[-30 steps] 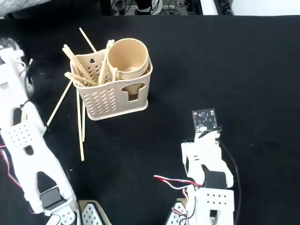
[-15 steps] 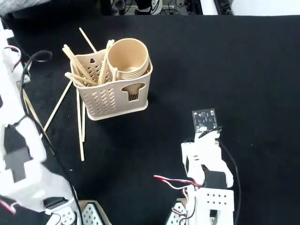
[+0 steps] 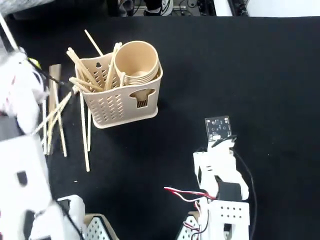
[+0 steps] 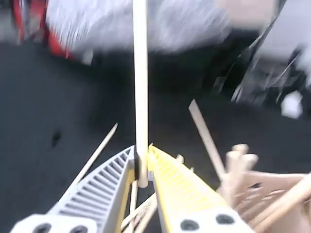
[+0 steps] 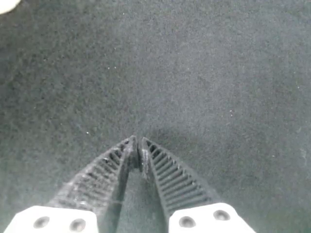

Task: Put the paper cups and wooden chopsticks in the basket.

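The beige slotted basket (image 3: 122, 102) stands at the back left of the black table, with nested paper cups (image 3: 137, 60) and several wooden chopsticks (image 3: 85, 75) in it. Other chopsticks (image 3: 85, 135) lie on the table to its left, some leaning on its side. My left gripper (image 4: 142, 167) is shut on a single chopstick (image 4: 141, 87), held upright left of the basket; the basket's chopstick ends (image 4: 252, 179) show close by. That chopstick's top (image 3: 7, 30) rises above the blurred left arm (image 3: 20, 90). My right gripper (image 5: 137, 150) is shut and holds nothing, low over bare table.
The right arm (image 3: 220, 170) sits folded at the front right, its black camera board (image 3: 218, 128) on top. A flat wooden piece (image 3: 54, 75) lies by the loose chopsticks. The table's right half is bare black cloth (image 3: 260, 75).
The left arm has swung up and toward the basket with the chopstick in its gripper, uncovering loose chopsticks on the table. The right arm has kept still.
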Motion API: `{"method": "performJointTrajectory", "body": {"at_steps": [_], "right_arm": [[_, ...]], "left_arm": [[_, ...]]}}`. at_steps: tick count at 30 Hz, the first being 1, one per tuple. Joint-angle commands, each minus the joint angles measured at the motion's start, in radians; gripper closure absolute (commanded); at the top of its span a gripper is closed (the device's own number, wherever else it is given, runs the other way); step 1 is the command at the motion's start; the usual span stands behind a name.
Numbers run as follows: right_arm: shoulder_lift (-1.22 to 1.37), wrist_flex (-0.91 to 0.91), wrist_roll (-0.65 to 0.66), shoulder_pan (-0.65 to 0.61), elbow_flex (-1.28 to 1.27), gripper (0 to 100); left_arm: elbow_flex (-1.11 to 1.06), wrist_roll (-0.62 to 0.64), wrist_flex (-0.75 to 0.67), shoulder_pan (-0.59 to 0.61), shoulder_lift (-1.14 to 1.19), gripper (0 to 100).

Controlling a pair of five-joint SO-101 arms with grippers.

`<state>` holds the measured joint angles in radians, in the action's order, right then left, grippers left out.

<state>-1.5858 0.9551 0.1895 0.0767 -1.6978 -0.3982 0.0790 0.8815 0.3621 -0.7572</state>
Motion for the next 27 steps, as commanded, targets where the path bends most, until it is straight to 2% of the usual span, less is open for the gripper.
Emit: {"method": "performJointTrajectory", "body": {"at_steps": [1, 6, 11, 18, 24, 27], "right_arm": [[-0.010, 0.003, 0.005, -0.011, 0.002, 98.6], [-0.010, 0.003, 0.005, -0.011, 0.002, 98.6], [-0.010, 0.003, 0.005, -0.011, 0.002, 98.6], [-0.010, 0.003, 0.005, -0.011, 0.002, 98.6], [-0.010, 0.003, 0.005, -0.011, 0.002, 98.6], [-0.010, 0.003, 0.005, -0.011, 0.002, 98.6]], "left_arm": [[-0.269, 0.012, -0.265, -0.059, -0.330, 97], [-0.469, 0.012, -0.454, -0.119, -0.594, 97], [-0.530, 0.012, -0.531, -0.214, -0.680, 97], [-0.535, 0.012, -0.551, -0.346, -0.505, 97], [-0.529, 0.014, -0.554, -0.361, -0.287, 97], [-0.545, 0.014, -0.611, -0.363, -0.206, 97]]}}
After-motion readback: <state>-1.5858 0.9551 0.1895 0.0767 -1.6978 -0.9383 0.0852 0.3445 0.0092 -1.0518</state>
